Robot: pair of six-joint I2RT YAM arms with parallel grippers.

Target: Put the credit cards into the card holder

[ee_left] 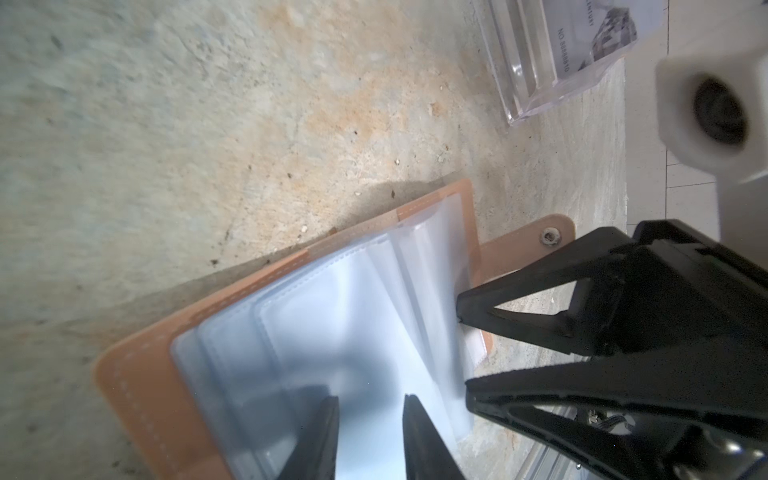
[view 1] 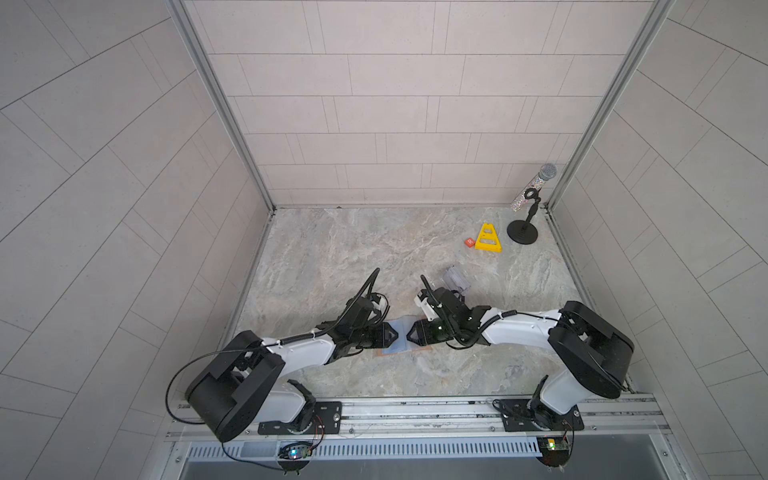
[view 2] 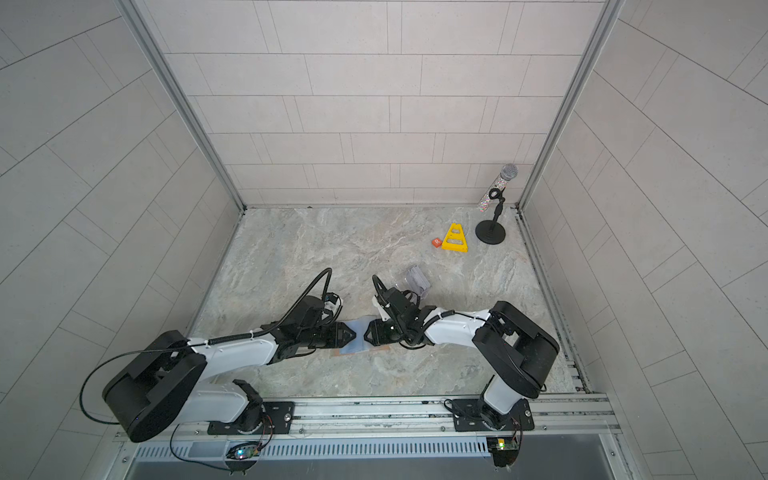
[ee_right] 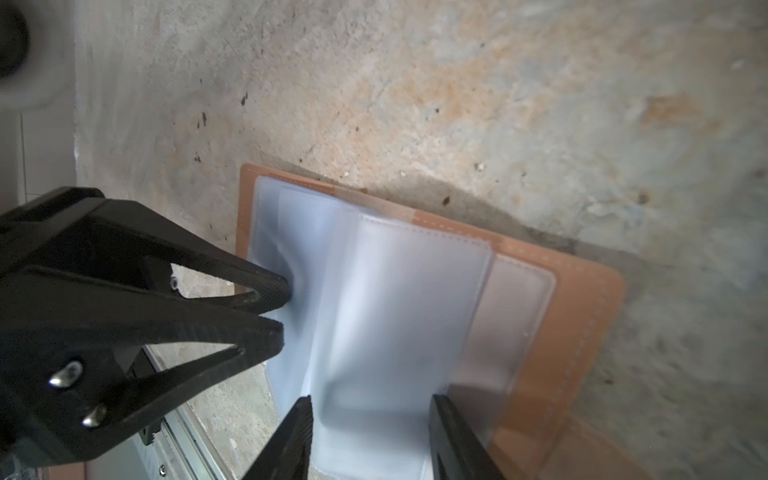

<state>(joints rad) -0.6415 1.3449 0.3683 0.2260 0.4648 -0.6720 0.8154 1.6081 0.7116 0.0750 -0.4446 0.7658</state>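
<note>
The card holder [view 1: 399, 347] [view 2: 357, 347] lies open on the table between both grippers, tan cover [ee_left: 137, 399] [ee_right: 582, 316] down and clear bluish sleeves fanned upward. My left gripper [view 1: 395, 336] [ee_left: 369, 399] reaches in from the left, jaws partly apart, tips resting on the sleeves. My right gripper [view 1: 408, 335] [ee_right: 370, 401] faces it from the right, jaws wider apart, tips against a raised sleeve's edge. I see nothing pinched in either. The credit cards [view 1: 457, 279] [ee_left: 590, 33] stand in a clear acrylic stand [ee_left: 523, 70] behind the right wrist. No card shows at the holder.
A microphone on a black stand [view 1: 528, 208] is in the back right corner. A yellow triangle [view 1: 488, 239] and a small orange block [view 1: 470, 242] lie beside it. Tiled walls close three sides, and a metal rail [view 1: 415, 409] runs along the front.
</note>
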